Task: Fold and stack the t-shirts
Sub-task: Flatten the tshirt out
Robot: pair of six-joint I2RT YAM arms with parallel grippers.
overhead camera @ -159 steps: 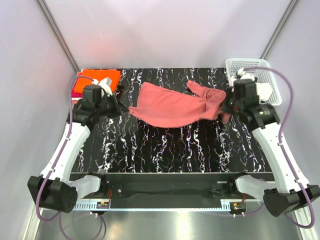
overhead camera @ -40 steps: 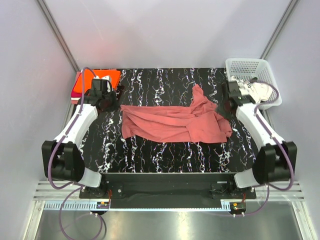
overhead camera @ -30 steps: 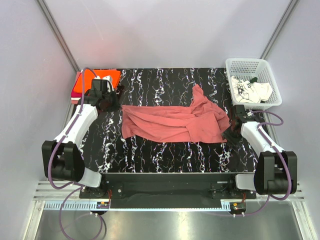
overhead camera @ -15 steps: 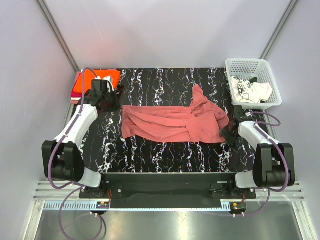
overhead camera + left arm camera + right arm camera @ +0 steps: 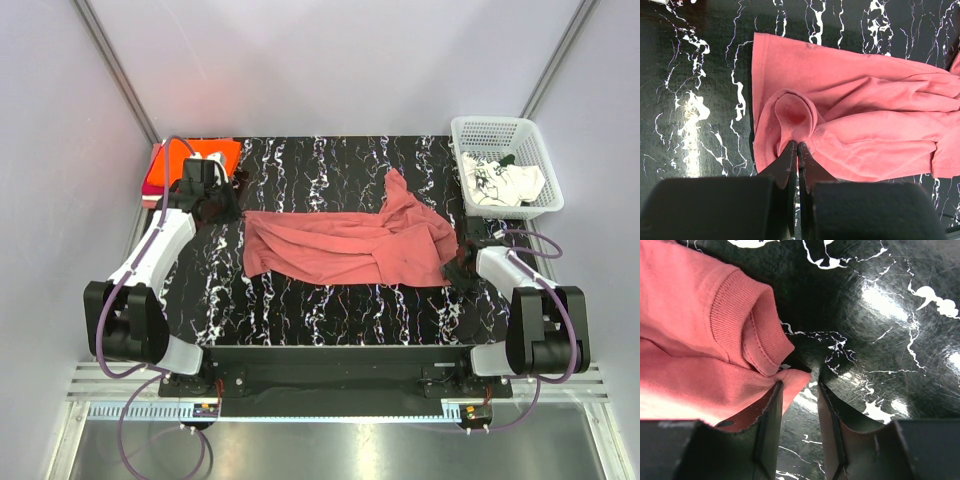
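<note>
The rose-red t-shirt [image 5: 345, 245] lies spread and rumpled across the middle of the black marbled table [image 5: 300, 300]. My left gripper [image 5: 226, 203] is at its left end. In the left wrist view the gripper [image 5: 797, 144] is shut, pinching a puckered fold of the shirt [image 5: 865, 120]. My right gripper [image 5: 462, 262] is low at the shirt's right edge. In the right wrist view it [image 5: 799, 385] is open, with a corner of the shirt [image 5: 700, 340] beside the ribbed collar [image 5: 757, 330] reaching between the fingertips. An orange tee [image 5: 205, 150] lies on a magenta one [image 5: 152, 182] at the back left.
A white mesh basket [image 5: 540, 135] at the back right holds a white tee with black print [image 5: 505, 183]. Grey walls and frame posts enclose the table on three sides.
The shirt, held stretched between both grippers five seconds ago, now lies on the table. My right arm left the basket side, came down to the shirt's right edge and stands open. The left arm also came lower.
</note>
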